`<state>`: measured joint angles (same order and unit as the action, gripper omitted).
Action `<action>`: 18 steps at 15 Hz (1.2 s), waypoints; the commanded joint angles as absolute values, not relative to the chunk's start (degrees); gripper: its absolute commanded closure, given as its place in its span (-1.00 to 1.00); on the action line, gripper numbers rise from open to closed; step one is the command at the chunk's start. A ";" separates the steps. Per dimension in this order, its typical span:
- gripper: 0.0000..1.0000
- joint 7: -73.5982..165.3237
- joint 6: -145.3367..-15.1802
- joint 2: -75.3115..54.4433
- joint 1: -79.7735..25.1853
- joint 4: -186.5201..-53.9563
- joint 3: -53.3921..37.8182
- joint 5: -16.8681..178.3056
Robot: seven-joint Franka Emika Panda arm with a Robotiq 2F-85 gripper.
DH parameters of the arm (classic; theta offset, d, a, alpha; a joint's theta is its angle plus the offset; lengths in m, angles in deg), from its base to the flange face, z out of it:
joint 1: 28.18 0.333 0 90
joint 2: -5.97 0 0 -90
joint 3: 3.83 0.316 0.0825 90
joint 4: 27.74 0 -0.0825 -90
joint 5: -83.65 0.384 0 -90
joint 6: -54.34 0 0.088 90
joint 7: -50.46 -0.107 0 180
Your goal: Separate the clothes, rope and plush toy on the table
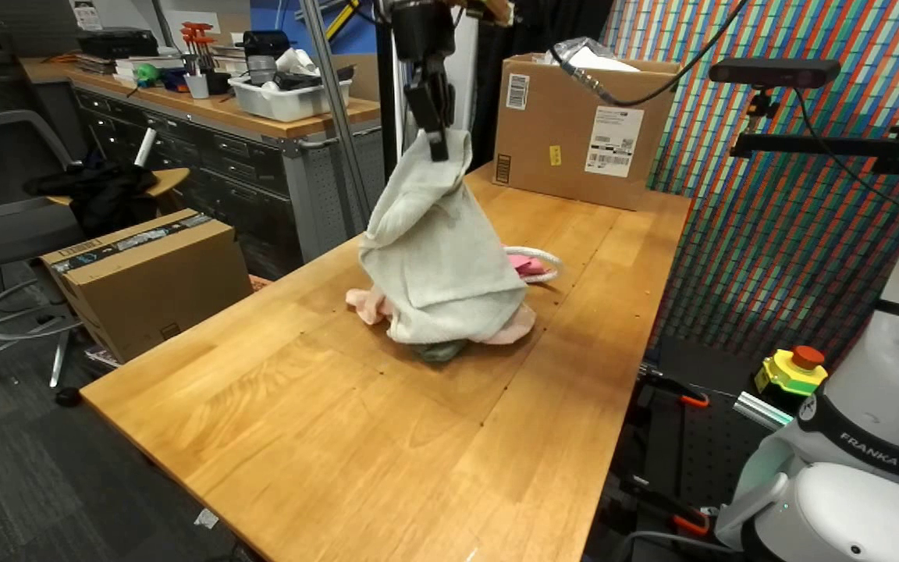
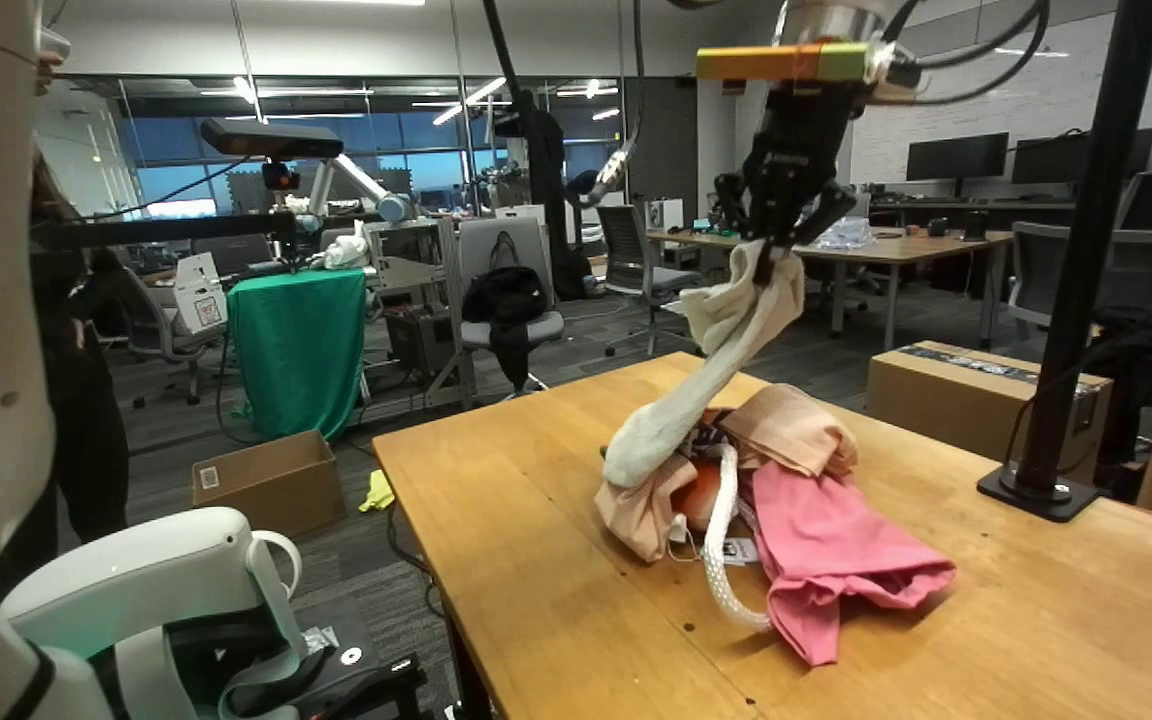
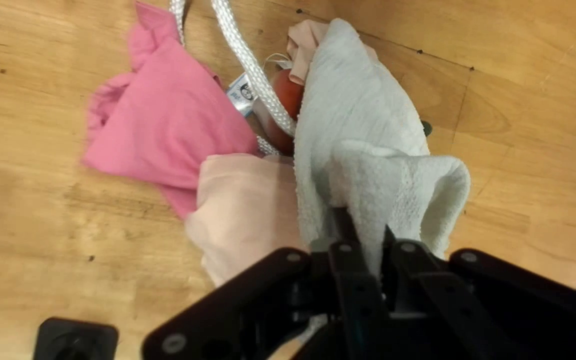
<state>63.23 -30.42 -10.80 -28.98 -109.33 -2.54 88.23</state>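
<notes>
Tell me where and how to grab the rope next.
Pinch the rope on its bare stretch beside the pink cloth, probably best from above with the jaws closing across it: that slim, curving part lies uncovered, while elsewhere it is hidden. The gripper would first have to release the white cloth.
</notes>
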 commanded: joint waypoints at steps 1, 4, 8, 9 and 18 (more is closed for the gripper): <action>0.95 59.62 -30.80 -5.49 -29.51 -106.58 -3.87 86.00; 0.95 57.34 -31.09 -2.79 -30.37 -104.52 -5.24 84.95; 0.95 56.20 -32.46 0.30 -32.52 -104.69 -8.16 83.93; 0.95 55.88 -33.05 1.06 -33.19 -105.20 -9.00 83.73; 0.95 51.51 -38.94 7.57 -41.47 -112.04 -18.18 81.88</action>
<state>54.49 -35.60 3.83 -39.72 -107.88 -16.31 83.72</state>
